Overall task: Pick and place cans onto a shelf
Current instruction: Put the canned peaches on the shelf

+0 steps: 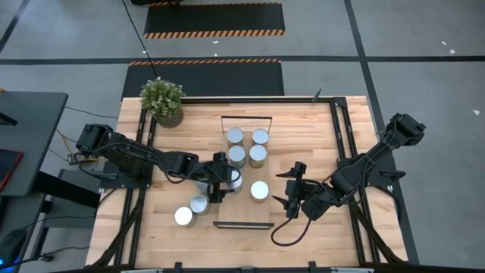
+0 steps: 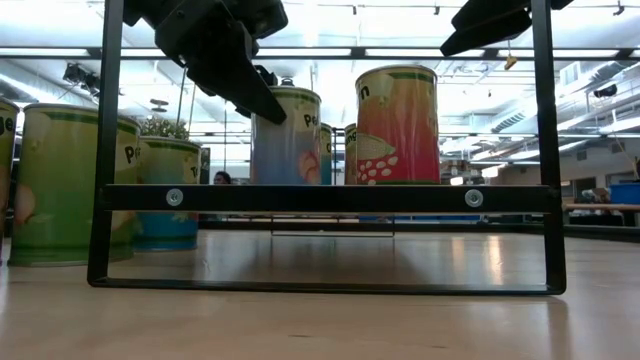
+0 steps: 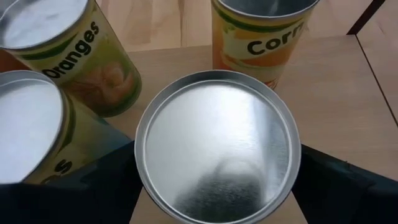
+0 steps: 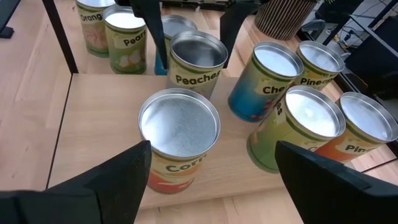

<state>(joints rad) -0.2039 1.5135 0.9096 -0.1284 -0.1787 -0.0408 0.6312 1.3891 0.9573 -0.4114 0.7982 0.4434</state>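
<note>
The shelf (image 1: 244, 214) is a light-wood board with a black bar at each short end, lying mid-table. A group of several cans (image 1: 247, 145) stands on its far half. My left gripper (image 1: 221, 179) reaches in from the table's left and is open around the Peaches can (image 4: 198, 59), which stands upright on the board. The Corn can (image 1: 260, 191) stands just to its right. My right gripper (image 4: 212, 149) is open beside the Corn can (image 4: 179, 137), a finger on either side and clear of it. Three more cans (image 1: 191, 210) stand on the tabletop left of the shelf. My left gripper has the Peaches can between its two open fingers, one on each side of the can's wall just under the rim (image 3: 138, 155). The fingers (image 4: 155, 37) come slanting down from the table's left. The can stands upright with its base on the shelf.
A potted plant (image 1: 163, 100) stands at the table's far left corner. Black frame rails (image 1: 342, 144) run along the table's left and right sides. The shelf's near end bar (image 2: 320, 197) crosses the low view. Bare tabletop lies between the shelf and the right rail.
</note>
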